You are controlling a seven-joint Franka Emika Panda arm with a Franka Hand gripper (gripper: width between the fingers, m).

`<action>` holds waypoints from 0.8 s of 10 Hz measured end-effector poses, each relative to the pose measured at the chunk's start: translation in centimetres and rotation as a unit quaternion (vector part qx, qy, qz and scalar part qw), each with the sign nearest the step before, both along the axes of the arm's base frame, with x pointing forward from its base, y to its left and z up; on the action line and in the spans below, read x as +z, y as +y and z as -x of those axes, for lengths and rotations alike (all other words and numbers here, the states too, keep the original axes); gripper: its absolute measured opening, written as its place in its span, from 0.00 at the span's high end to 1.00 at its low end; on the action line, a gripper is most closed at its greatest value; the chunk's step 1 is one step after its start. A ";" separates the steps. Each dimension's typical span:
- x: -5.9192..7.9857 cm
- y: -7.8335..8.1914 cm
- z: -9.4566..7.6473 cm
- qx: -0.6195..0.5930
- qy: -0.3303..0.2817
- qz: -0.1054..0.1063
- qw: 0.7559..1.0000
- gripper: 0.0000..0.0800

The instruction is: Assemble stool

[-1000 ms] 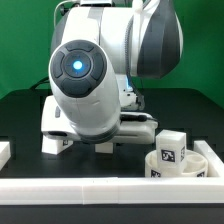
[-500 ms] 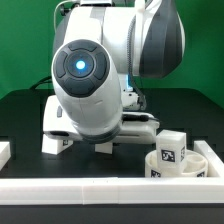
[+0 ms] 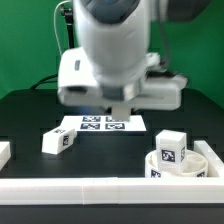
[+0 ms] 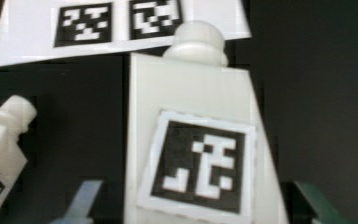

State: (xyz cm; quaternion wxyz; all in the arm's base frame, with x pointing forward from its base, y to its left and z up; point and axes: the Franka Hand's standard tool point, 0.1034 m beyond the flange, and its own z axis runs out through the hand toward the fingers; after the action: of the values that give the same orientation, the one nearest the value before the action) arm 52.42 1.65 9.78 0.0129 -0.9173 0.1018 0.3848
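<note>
Fingers [image 4: 91, 198] of the gripper [image 4: 201, 202] are clenched on the held leg [image 4: 194, 110], pressing its two sides near the tagged end, while its rounded peg points toward the marker board [image 4: 114, 25]. From the exterior view the arm is a blur above that board, so whether the held leg touches the black table [image 3: 25, 115] cannot be told. The second leg [image 3: 58, 141] lies on its side on the table, toward the exterior view's left of the board. The seat [image 3: 200, 165] sits at the exterior view's right, close to the front border rail [image 3: 100, 190], with the third leg [image 3: 172, 148] upright at it
</note>
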 end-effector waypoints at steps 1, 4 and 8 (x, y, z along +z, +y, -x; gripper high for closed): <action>0.5 0.5 -0.3 -0.004 -0.006 0.006 1.000 0.59; 0.0 0.3 -0.8 -0.002 -0.024 0.006 1.000 0.59; 0.6 2.3 -3.4 -0.011 -0.167 0.027 0.986 0.59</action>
State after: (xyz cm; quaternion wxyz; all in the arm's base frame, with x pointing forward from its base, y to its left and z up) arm 55.84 3.94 10.40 0.0094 -0.9674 0.1189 0.2232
